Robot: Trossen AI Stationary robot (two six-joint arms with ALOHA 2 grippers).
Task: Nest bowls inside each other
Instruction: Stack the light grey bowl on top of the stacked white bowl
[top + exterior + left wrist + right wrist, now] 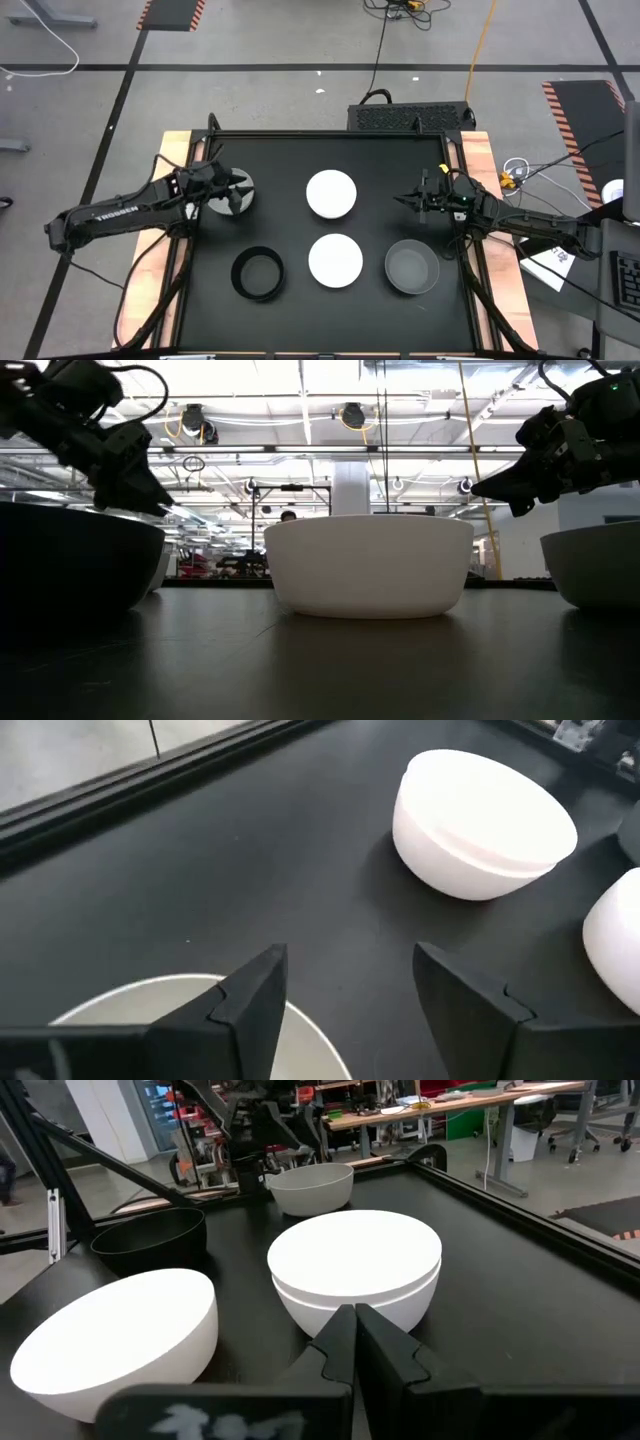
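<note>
Five bowl places stand rim-up on the black table. My left gripper [240, 190] hangs open over the far-left pale bowl [236, 193]; in the left wrist view its fingers [250, 1005] stand above that bowl's rim [170, 995]. The far-middle white bowl [331, 193] shows a seam [355, 1292], so it is two bowls nested. A single white bowl [335, 260], a black bowl [257, 273] and a grey bowl [412, 266] line the near row. My right gripper [403, 200] is shut, in the air right of the nested white bowls [355, 1265].
A raised black rim [330, 135] frames the table, with wooden strips [480, 160] on both sides. Open table lies between the bowls and along the far edge. Cables and a black box [410, 115] sit beyond the far edge.
</note>
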